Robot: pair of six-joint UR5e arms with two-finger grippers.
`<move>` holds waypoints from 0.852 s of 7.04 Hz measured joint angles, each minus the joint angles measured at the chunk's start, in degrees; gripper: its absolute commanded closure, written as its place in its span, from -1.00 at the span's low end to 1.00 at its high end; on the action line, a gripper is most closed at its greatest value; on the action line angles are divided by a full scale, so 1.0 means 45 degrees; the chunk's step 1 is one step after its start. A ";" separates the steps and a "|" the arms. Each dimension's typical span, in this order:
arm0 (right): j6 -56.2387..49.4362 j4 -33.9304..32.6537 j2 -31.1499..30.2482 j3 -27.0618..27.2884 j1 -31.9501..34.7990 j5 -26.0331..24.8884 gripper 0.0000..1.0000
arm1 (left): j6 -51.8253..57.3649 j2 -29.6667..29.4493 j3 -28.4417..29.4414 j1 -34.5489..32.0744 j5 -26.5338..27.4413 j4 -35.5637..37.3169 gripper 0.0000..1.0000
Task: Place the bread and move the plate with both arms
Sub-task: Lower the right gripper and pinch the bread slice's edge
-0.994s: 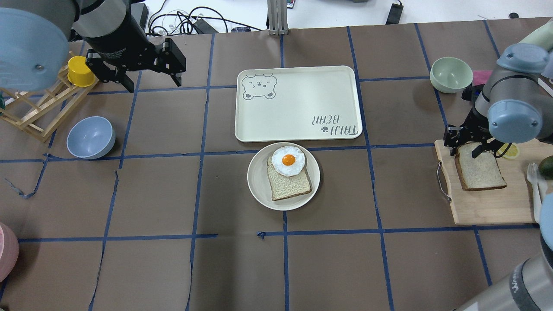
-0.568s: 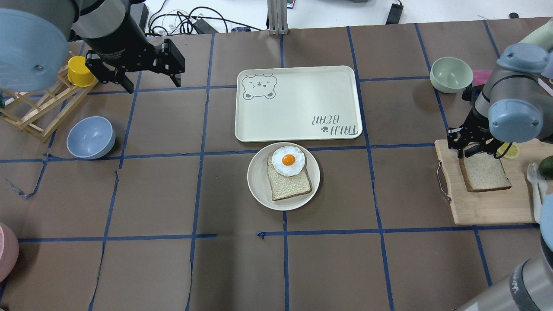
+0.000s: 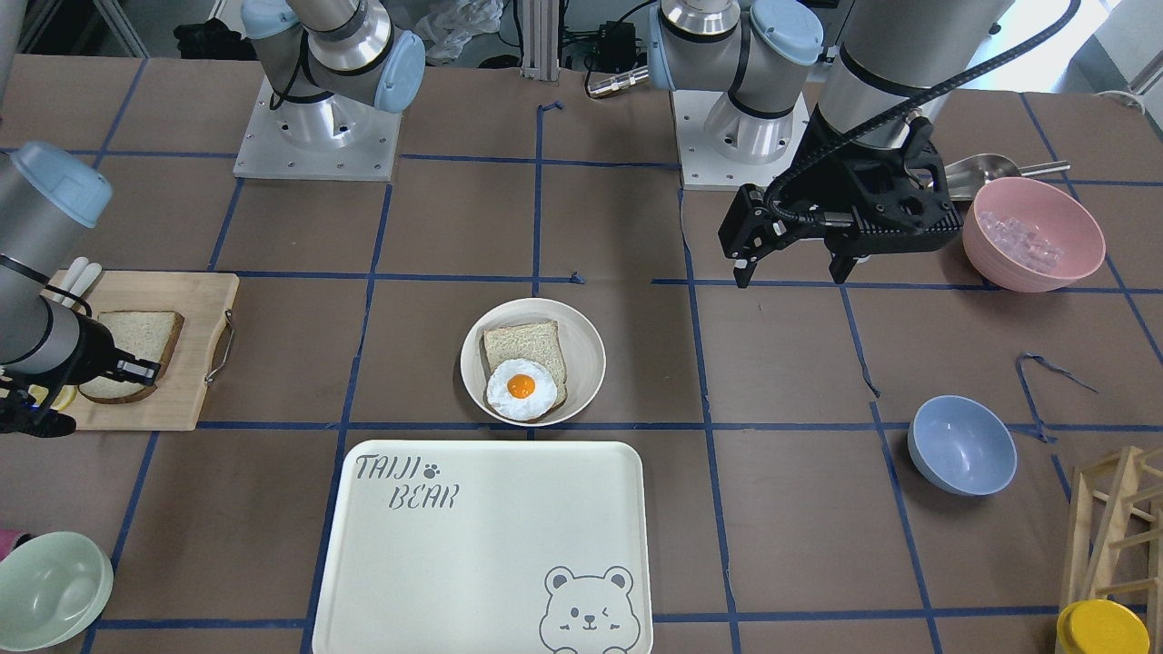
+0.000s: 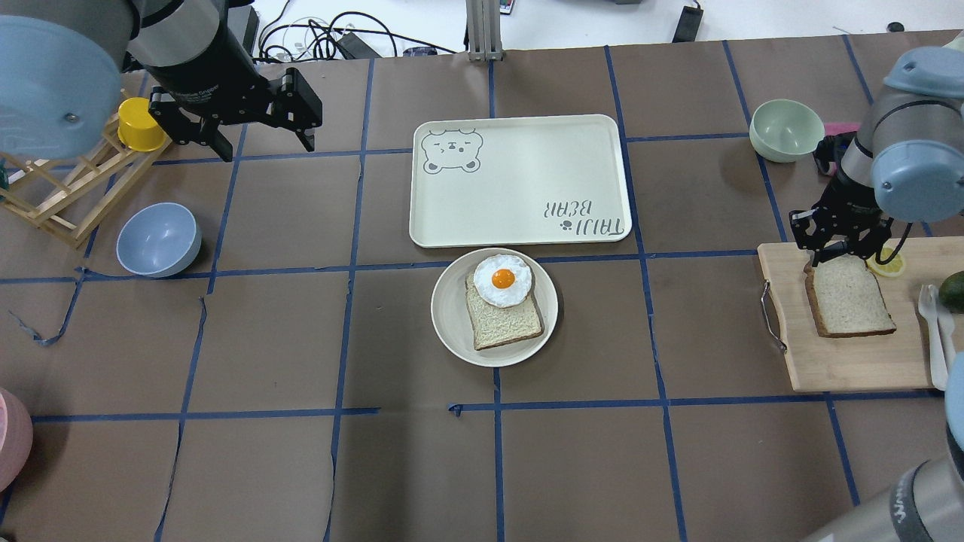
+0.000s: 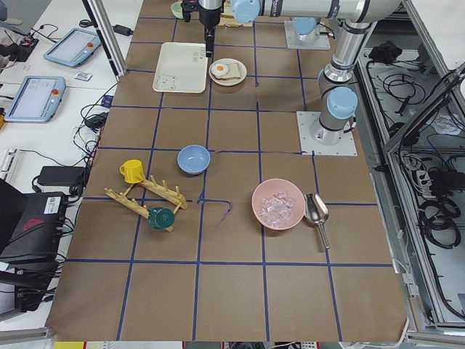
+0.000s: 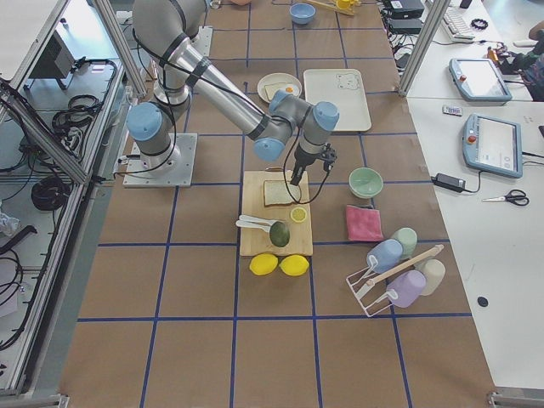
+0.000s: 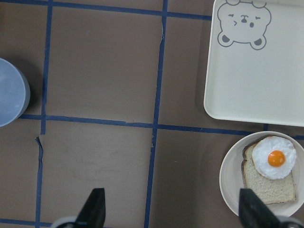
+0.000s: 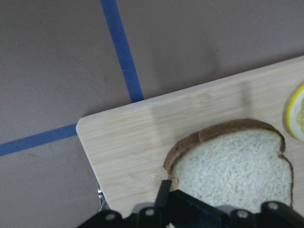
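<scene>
1. The right hand (image 4: 832, 256) is closed just above the bread (image 4: 852, 297) at the right of the overhead view. Its jaws are standing close together over the slice's upper-left edge. In the right wrist view the black fingers are overlapping the slice's near edge. I judge this a closed, empty hand over the bread.
2. The bread is resting on the wooden cutting board (image 4: 843, 361).
3. The slice's long axis is running roughly top to bottom in the overhead view, slightly tilted, so the slice is extending downward from the hand.
4. The plate (image 4: 450, 312) is sitting at the centre of the counter (image 4: 263, 339), just below the bear-printed tray (image 4: 520, 181). It is already carrying a smaller slice (image 4: 506, 325) topped with a fried egg (image 4: 502, 280).
5. Governing relation: the plate is lying to the left of the right hand in the overhead view and slightly lower, well apart from it. The carry is therefore calling for a long leftward travel.
6. The left hand (image 4: 267, 147) is hovering at the upper left of the overhead view, released, with its jaws wide and holding nothing. The plate is lying down and to the right of it, well apart.
7. Assessment: pick-up of the bread, placing it and moving the plate are not yet done. If the grip is on one edge only, the slice may droop or swing in transit.
</scene>
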 measured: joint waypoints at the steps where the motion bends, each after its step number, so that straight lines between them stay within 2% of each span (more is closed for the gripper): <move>1: -0.0053 0.0264 0.0044 -0.0172 0.0000 0.0016 -0.57 | 0.0018 0.0014 -0.0003 0.0005 0.0001 0.0050 -1.00; 2: -0.0135 0.0329 0.0112 -0.0144 0.0000 0.0001 -0.76 | 0.0027 -0.0001 -0.0007 0.0006 -0.0002 0.0079 -1.00; 5: -0.0178 0.0324 0.0186 0.0050 0.0000 -0.0068 -0.74 | -0.0028 -0.0034 -0.0017 -0.0064 0.0012 0.0126 -1.00; 6: -0.0135 0.0323 0.0241 0.0067 0.0000 -0.0095 -0.63 | -0.0046 -0.0061 -0.0021 -0.0078 0.0011 0.0191 -1.00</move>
